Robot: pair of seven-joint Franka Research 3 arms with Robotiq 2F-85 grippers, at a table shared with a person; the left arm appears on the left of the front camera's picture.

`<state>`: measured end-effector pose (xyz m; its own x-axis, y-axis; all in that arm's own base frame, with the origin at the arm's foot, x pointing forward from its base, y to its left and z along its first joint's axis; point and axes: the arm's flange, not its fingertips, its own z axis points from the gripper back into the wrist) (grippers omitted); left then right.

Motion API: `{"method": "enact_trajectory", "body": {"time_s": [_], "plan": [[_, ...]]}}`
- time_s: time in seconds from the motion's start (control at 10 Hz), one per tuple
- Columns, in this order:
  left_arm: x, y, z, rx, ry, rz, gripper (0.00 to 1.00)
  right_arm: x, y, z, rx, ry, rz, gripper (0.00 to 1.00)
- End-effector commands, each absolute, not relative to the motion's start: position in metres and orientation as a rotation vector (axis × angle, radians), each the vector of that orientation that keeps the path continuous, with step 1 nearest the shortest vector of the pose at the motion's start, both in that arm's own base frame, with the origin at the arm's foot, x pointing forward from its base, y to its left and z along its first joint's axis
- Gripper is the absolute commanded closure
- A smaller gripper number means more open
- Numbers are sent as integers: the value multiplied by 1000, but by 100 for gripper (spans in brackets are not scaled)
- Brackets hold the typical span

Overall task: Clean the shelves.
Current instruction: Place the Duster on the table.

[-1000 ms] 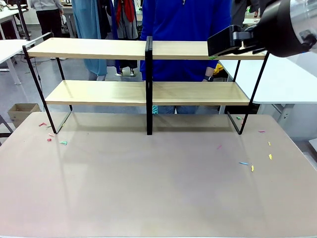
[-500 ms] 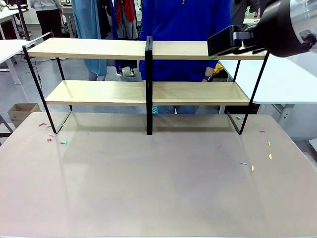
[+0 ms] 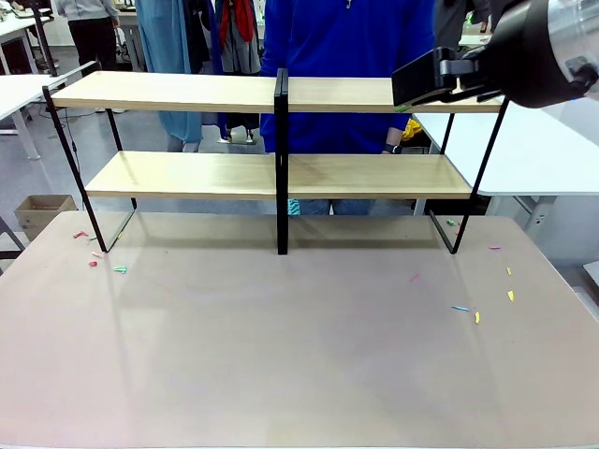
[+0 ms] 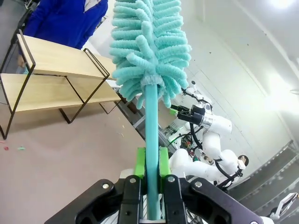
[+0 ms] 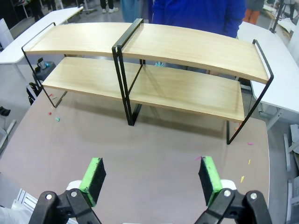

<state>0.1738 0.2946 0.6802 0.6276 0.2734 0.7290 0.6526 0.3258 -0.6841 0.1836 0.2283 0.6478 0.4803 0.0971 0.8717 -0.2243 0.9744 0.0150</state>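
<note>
Shelves (image 3: 281, 173) upright at far end of tabletop (image 3: 299, 355), person in blue behind. Left gripper (image 4: 149, 179) jaws clamped on teal duster (image 4: 149, 51) handle, well off shelves. Right gripper (image 5: 152, 179) jaws wide, empty, above tabletop facing shelves. Coloured scraps (image 3: 465, 309) on tabletop by shelf ends.

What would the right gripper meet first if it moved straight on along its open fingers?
Most likely the right-hand section of the shelves. The right gripper points forward and somewhat down at them with open jaws, and nothing lies between; depth is unclear.
</note>
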Motion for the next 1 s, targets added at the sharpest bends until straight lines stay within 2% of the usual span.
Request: {"method": "enact_trajectory", "body": {"time_s": [0.0,0.2,0.3,0.4,0.5,0.6,0.7,0.9], "plan": [[174,293,686,-1251,-935,-326,87,184,228,649,139,-1051,203,0],[174,293,686,-1251,-935,-326,87,184,228,648,133,-1052,197,0],[174,294,681,-1253,-911,-297,87,156,224,693,219,-1121,286,0],[198,260,681,-1262,-662,-525,87,159,226,689,382,-869,327,0],[217,232,669,-1294,-433,-644,87,170,209,657,465,-657,267,0],[232,210,649,-1242,-296,-659,87,177,179,616,536,-432,96,0],[240,189,627,-1196,-148,-695,87,174,134,574,639,-282,-79,0],[243,152,590,-1164,53,-799,87,163,69,511,945,-131,-216,0]]}}
